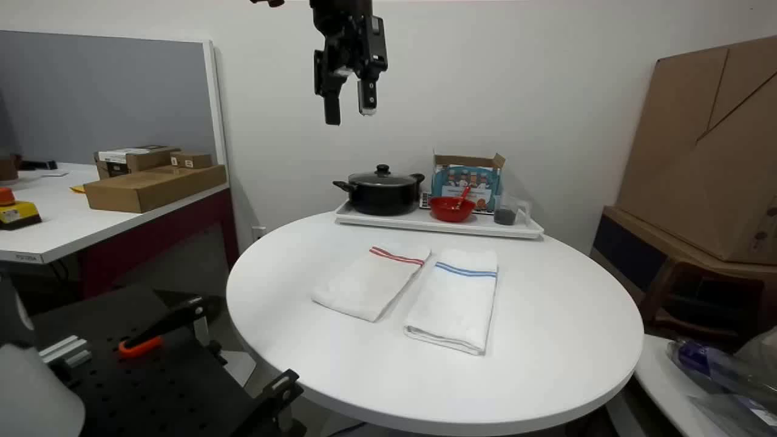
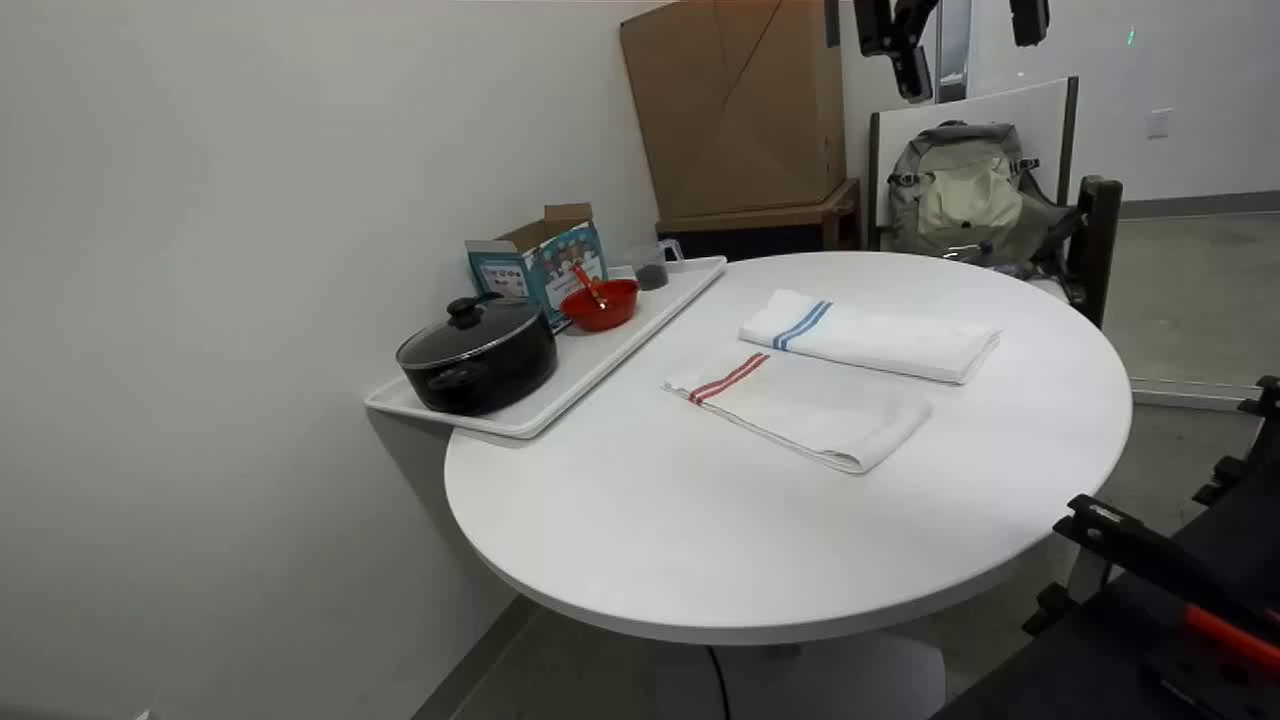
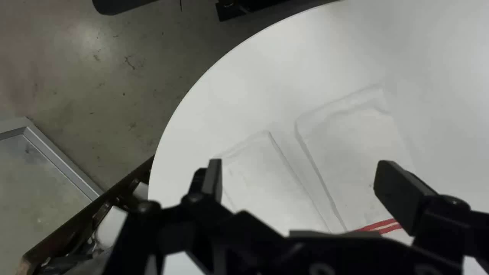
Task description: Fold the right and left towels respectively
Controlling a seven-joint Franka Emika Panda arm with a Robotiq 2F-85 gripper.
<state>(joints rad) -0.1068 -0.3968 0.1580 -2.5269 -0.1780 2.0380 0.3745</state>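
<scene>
Towels matt cloth; tabletop smooth; bowl glossy plastic

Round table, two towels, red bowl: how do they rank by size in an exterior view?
In an exterior view:
1. Round table
2. Red-striped towel, blue-striped towel: unsure, since the latter lies nearer the camera
3. Red bowl
</scene>
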